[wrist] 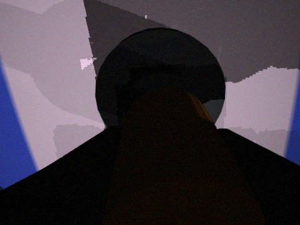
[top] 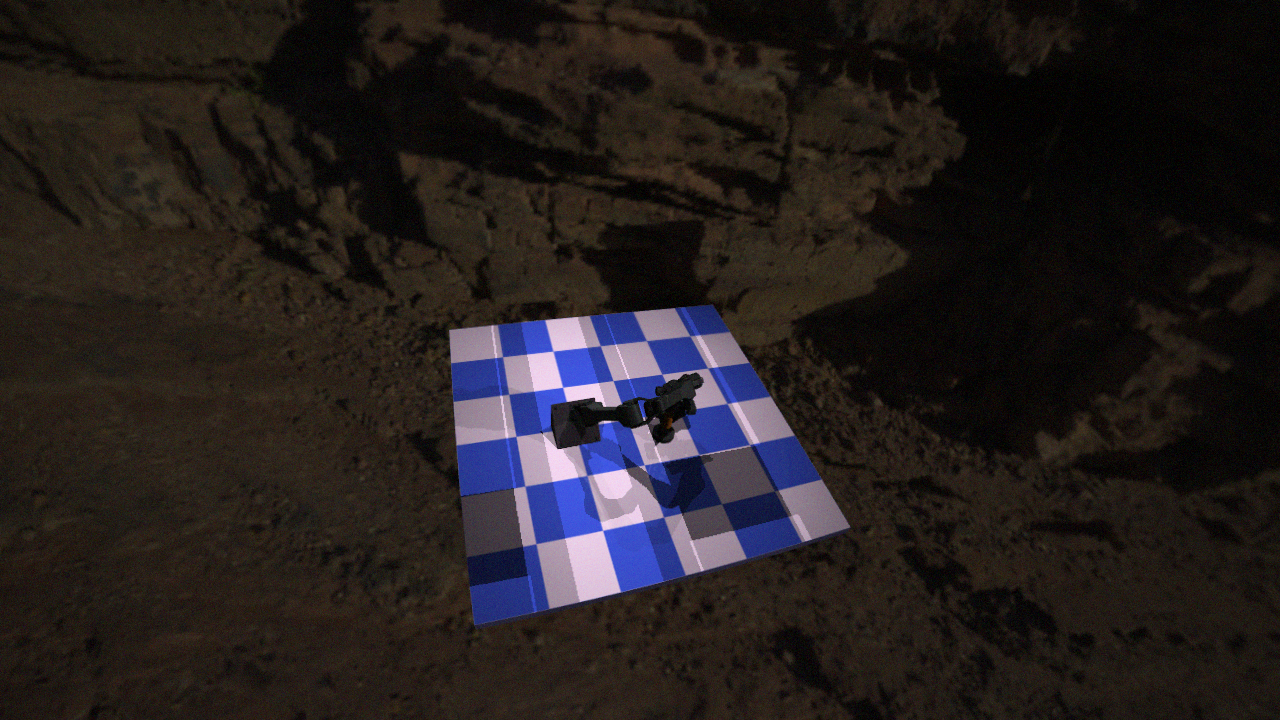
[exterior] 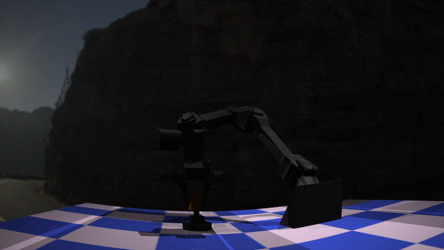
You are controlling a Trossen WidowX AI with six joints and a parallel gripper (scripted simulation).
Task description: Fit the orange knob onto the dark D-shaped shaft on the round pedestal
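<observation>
Orange cylindrical knob (top: 667,422) (exterior: 195,200) (wrist: 178,150), upright, gripped by black two-fingered tool (exterior: 195,199) (wrist: 169,137), apparently for turning; raised above dark round stepped pedestal (top: 664,436) (exterior: 196,226) (wrist: 162,47), seemingly awaiting flat-to-flat alignment.

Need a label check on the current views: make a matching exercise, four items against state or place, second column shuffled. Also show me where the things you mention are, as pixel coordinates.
Items
1. Orange knob (exterior: 195,200) (wrist: 178,150)
2. End effector (exterior: 194,189)
3. Round pedestal (exterior: 196,226) (wrist: 159,47)
4. Dark shaft (exterior: 196,213)

States or places
A. Closed on an object
B. Short stretch visible between knob and pedestal
C. Held upright, its lower end above the pedestal
D. Standing on the blue and pale checkered surface (top: 626,559) (exterior: 381,231)

Pairs
1-C
2-A
3-D
4-B
</observation>
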